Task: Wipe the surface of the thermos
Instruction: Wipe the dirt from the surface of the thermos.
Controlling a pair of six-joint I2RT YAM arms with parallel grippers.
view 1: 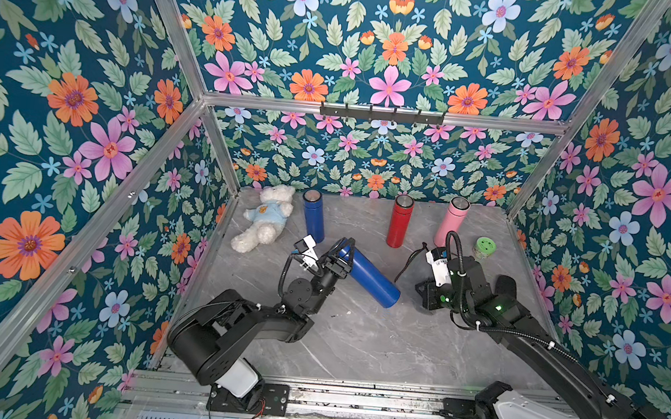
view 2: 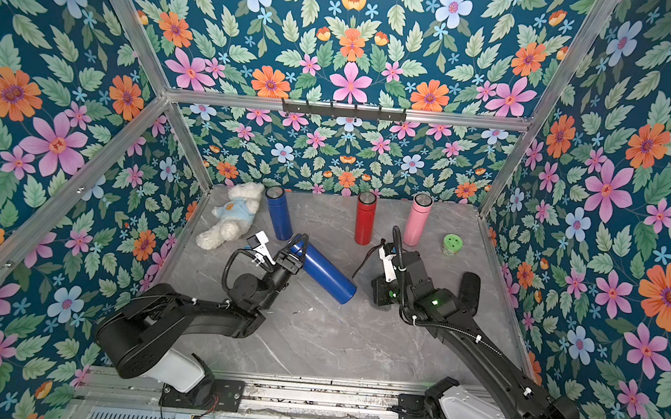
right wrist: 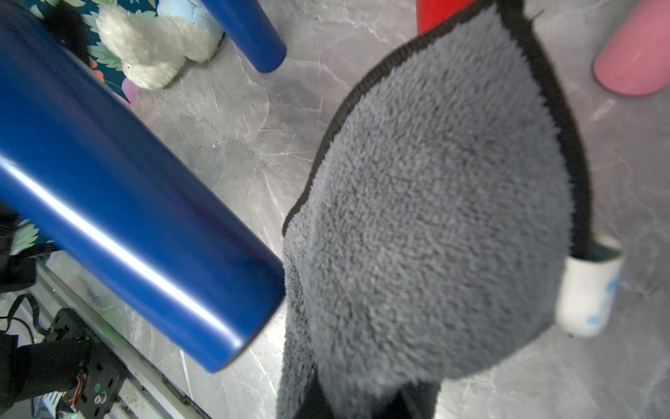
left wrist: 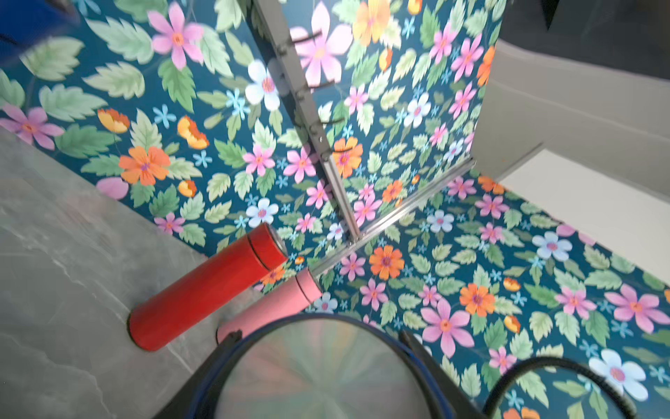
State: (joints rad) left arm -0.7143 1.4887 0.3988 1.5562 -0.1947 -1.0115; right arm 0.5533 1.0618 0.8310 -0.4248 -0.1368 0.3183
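Gripping the blue thermos at its lid end with the left gripper, fingers clamped around the barrel, and keeping it slanted over the table, bottom end toward the right arm. Cannot tell whether that bottom end touches the table.

Judged as the start of a wipe stroke. Lay the cloth, pinched in the closed right gripper and hanging just beside the thermos bottom, flat against the barrel. Draw it along the length, from bottom toward lid. Keep the pressure light, to avoid twisting a smooth round body held at one end only. Turn the barrel between strokes to reach the hidden side.

Glossy, hard, slippery cylinder with a bright streak of light along it. Thick grey fleece with a black stitched hem, soft and limp.

Farther back, standing upright: a second blue thermos, a red thermos and a pink thermos, all straight cylinders. Near them, a fluffy white teddy bear lying down and a small green-lidded jar.
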